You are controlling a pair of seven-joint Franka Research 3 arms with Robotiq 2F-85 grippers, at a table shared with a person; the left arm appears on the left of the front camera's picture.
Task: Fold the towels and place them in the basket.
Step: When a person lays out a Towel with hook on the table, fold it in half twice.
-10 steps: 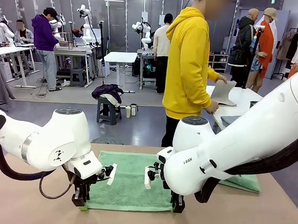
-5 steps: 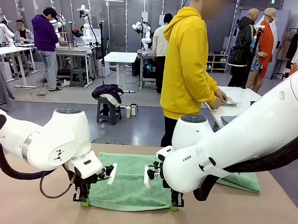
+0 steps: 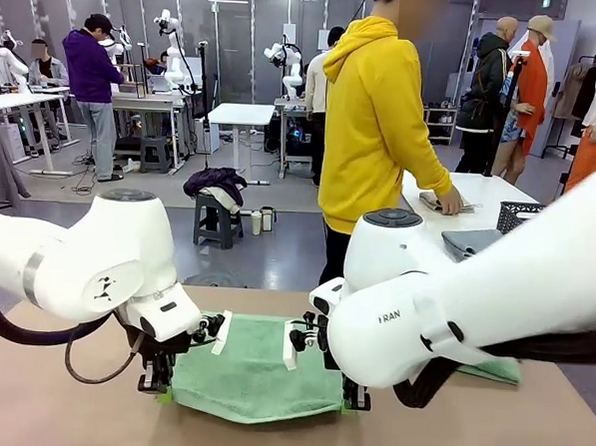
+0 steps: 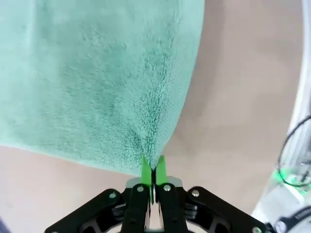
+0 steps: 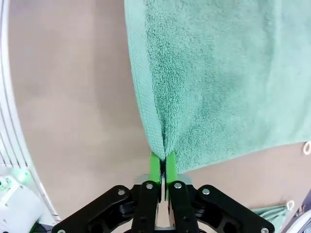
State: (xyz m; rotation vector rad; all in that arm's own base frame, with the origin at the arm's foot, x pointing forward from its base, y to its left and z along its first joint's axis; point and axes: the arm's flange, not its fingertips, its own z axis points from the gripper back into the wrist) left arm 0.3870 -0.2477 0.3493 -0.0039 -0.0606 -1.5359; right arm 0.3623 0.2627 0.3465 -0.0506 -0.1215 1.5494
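A mint-green towel [image 3: 256, 366] lies across the brown table in front of me, its near edge lifted off the surface and sagging in the middle. My left gripper [image 3: 161, 394] is shut on the towel's near left corner; in the left wrist view the green pads [image 4: 147, 171] pinch the cloth [image 4: 97, 77]. At the near right corner my right gripper [image 3: 351, 406] is shut on the same towel, the pads [image 5: 155, 167] clamping its corner [image 5: 218, 73]. A second green towel [image 3: 492, 370] lies flat at the right, partly behind my right arm. The dark basket [image 3: 520, 215] stands on the white table behind.
A person in a yellow hoodie [image 3: 378, 127] stands past the table's far edge, a hand on grey cloths [image 3: 441, 203] on the white table [image 3: 484, 193]. More grey cloth [image 3: 472, 242] lies beside the basket. Bare brown tabletop [image 3: 49, 400] stretches left and right.
Both grippers have risen a little with the towel's near corners, lifting its front edge off the table. The person has turned and laid a cloth down on the white table.
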